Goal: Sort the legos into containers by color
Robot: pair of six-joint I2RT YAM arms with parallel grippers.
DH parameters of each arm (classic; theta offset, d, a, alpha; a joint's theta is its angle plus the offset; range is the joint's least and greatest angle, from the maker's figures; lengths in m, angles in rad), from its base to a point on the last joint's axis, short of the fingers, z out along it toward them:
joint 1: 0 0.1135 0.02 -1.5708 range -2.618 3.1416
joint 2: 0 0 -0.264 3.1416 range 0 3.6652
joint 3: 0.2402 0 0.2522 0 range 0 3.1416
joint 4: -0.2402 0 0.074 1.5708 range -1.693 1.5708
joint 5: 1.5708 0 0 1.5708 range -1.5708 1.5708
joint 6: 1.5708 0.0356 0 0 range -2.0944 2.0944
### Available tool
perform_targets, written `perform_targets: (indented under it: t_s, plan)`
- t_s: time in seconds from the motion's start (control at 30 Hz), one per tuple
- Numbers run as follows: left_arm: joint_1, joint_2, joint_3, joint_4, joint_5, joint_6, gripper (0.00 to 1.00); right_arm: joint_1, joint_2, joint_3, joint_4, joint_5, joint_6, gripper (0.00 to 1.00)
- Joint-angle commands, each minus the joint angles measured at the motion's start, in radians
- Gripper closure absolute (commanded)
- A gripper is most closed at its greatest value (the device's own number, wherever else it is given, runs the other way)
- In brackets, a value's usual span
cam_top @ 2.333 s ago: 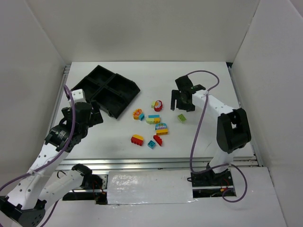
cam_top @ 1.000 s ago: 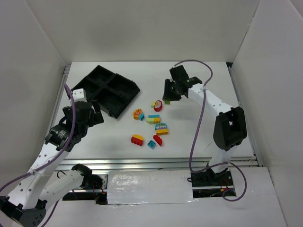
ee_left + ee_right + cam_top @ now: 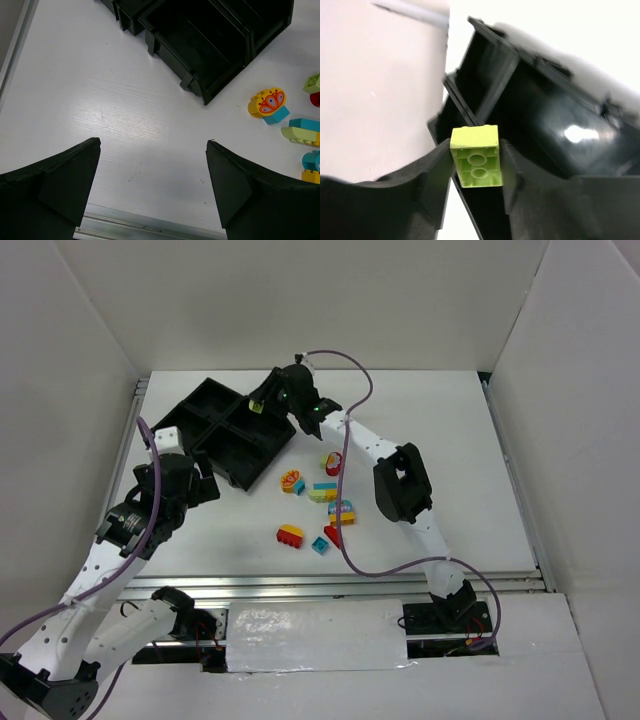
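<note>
Tray (image 3: 262, 445) is seen at the table's ten o'clock, legos (image 3: 323, 492) at its four.
A brick (image 3: 475, 162) is held by the right gripper (image 3: 260, 406) over its two o'clock edge; left gripper (image 3: 152, 144) is stationed at seven.

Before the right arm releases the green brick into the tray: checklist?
1. Pale green square plastic brick clamped in right gripper: ok.
2. Brick over the black four-compartment plastic tray: ok.
3. Brick clear of the dividing wall: cannot tell; the wrist view lines it up with one.
4. No other-coloured bricks visible in tray: ok.
5. Left gripper open, empty, off the tray's near side: ok.
</note>
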Motion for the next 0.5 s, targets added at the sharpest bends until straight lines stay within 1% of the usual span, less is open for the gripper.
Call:
perform_targets:
  t_s: [0.0, 0.07, 0.2, 0.3, 0.37, 0.4, 0.47]
  plan:
    - [0.006, -0.007, 0.013, 0.042, 0.012, 0.033, 0.0, -0.009, 0.069, 0.132, -0.034, 0.015, -0.044, 0.44]
    - [0.008, -0.009, 0.013, 0.042, 0.012, 0.033, 0.0, -0.011, 0.081, 0.143, -0.022, 0.001, -0.05, 0.4]
    - [0.008, -0.017, 0.013, 0.045, 0.012, 0.035, 0.0, -0.009, 0.083, 0.136, -0.013, 0.001, -0.067, 0.39]
    - [0.009, -0.018, 0.011, 0.045, 0.012, 0.035, 0.0, -0.011, 0.064, 0.137, -0.019, -0.035, -0.088, 0.33]
    - [0.009, -0.015, 0.011, 0.042, 0.012, 0.035, 0.01, -0.011, 0.026, 0.088, -0.01, -0.039, -0.101, 0.33]
    - [0.009, -0.015, 0.013, 0.043, 0.012, 0.035, 0.01, -0.011, -0.032, 0.055, 0.014, -0.045, -0.122, 0.32]
    - [0.009, -0.015, 0.013, 0.043, 0.012, 0.033, 0.01, -0.011, -0.109, -0.059, 0.028, -0.036, -0.163, 0.31]
